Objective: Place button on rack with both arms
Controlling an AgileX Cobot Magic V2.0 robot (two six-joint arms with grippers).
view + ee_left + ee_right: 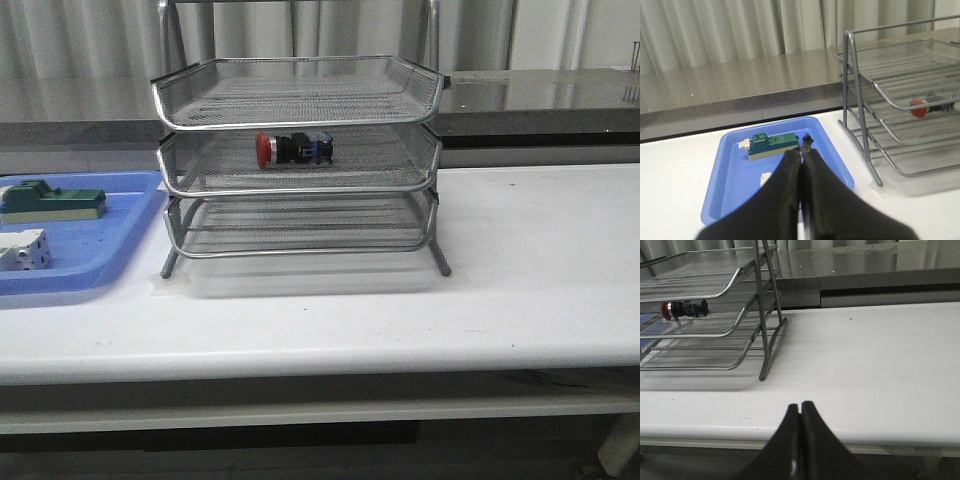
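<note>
The button (pixel 292 149) lies on its side in the middle tier of the silver wire rack (pixel 300 100), red head to the left. It also shows through the mesh in the left wrist view as the button (pixel 925 106) and in the right wrist view as the button (pixel 684 309). No arm appears in the front view. My left gripper (pixel 801 152) is shut with nothing between its fingers, held in front of the blue tray well away from the rack (pixel 860 105). My right gripper (pixel 800 407) is shut and empty, out past the table's front edge, far from the rack (pixel 765 340).
A flat blue tray (pixel 120 265) lies left of the rack, holding a green block (pixel 55 200) and a white block (pixel 22 250). In the left wrist view the tray (pixel 735 190) and green block (pixel 772 145) sit beyond the fingertips. A grey counter (pixel 540 95) runs behind the white table (pixel 520 260).
</note>
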